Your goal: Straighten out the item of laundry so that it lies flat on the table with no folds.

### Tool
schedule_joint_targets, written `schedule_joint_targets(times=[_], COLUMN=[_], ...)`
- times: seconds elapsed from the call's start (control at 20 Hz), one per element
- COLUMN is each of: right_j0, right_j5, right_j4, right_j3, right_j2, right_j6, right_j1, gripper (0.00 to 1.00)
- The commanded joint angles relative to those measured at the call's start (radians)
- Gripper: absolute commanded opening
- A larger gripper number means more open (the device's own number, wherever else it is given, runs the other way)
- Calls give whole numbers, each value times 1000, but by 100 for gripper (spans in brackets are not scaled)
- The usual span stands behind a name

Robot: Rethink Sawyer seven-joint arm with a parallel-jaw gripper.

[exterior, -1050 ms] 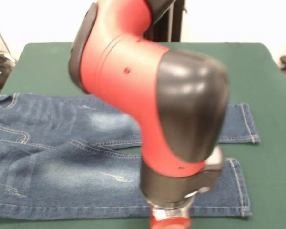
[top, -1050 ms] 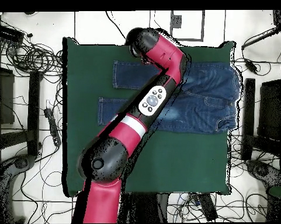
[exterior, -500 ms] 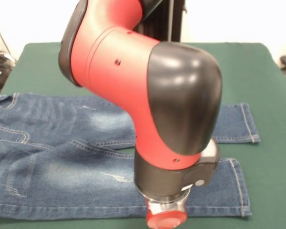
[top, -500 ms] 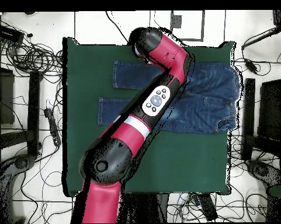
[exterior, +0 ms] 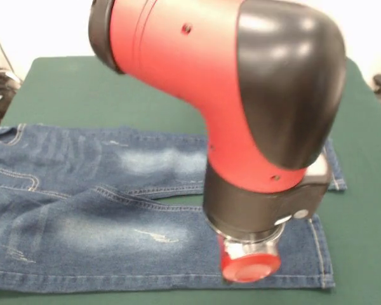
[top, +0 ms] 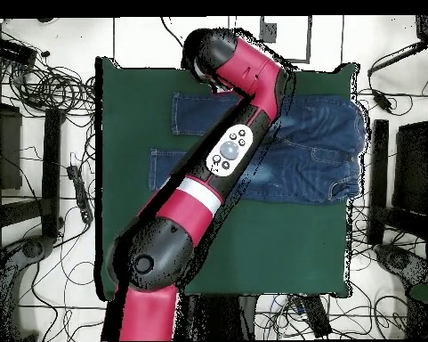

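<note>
- Front view: the jeans (exterior: pixel 95 210) lie spread on the table (exterior: pixel 82 82), waist at the left edge of the picture, both legs running right to hemmed cuffs.
- The arm (exterior: pixel 241 108) fills the middle; its red end cap hangs over the nearer leg, just short of that leg's cuff.
- No fingers show, so whether the gripper is spread or pressed together cannot be told.
- Overhead view: the jeans (top: pixel 319 151) lie along the table's (top: pixel 279 249) far half from the base, long axis left to right, waist near the right edge.
- The arm (top: pixel 217 169) crosses both legs slantwise, its wrist over the far leg near the cuff end.
- The coming move likely turns on this: the cloth stretches away from the wrist toward the waist, along the legs.
</note>
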Motion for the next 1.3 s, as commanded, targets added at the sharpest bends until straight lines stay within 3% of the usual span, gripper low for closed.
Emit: schedule_joint_targets(times=[0.05, 0.55, 0.95, 1.15, 1.3], right_j0=[73, 150, 202, 189, 160], right_j5=[81, 16, 17, -17, -47], right_j4=[-61, -131, -221, -259, -293], right_j3=[27, 135, 275, 279, 227], right_j2=[124, 246, 344, 379, 353], right_j6=[364, 307, 241, 228, 258], right_j1=[-2, 6, -70, -70, -33], gripper=[0, 0, 0, 0, 0])
